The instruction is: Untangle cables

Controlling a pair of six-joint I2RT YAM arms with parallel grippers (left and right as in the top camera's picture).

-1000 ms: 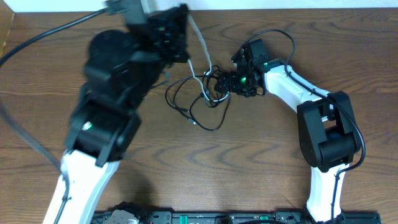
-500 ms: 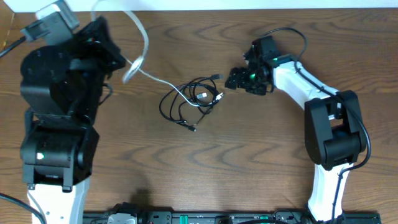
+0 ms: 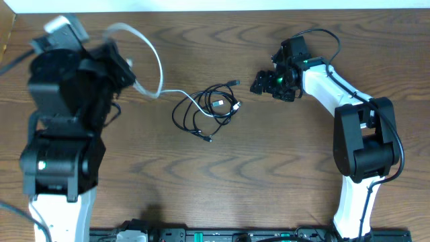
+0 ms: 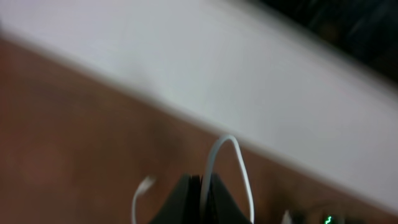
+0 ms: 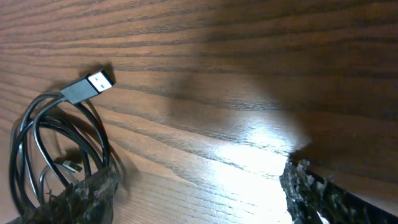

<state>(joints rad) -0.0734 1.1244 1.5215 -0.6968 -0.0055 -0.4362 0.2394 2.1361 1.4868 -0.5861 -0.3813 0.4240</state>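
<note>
Counter [image 3: 269,181] log, near edge to far edge.

Nearest: black cable [image 3: 201,114] lies as a loose coil of overlapping loops about mid-counter. One small plug end trails toward the near edge. Its USB plug [image 5: 93,83] pokes out on the side facing the far right corner. It lies flat on the wood with nothing gripping it.

Next: white cable [image 3: 176,94] comes out of the coil's far-left side, where it threads among the black loops. From there it runs toward the left edge, rising off the counter along the way. This reads as a pull meant to draw the white cord out while the coil's own weight anchors it.

Right fingers [image 5: 314,190]: spread apart, nothing between them. They hover just beyond the coil toward the right edge, with the USB plug ahead of them. My judgement is that they are held clear so the white cord can slide, yet close enough to pin the black plug if the coil drags.

Farthest: left fingers [image 4: 186,199], toward the far left corner and lifted high, are clenched on the white cable. The left wrist view is blurred, but a white loop stands up from the pinch. Slack arcs near the far edge. How many crossings the coil holds: cannot tell.
</note>
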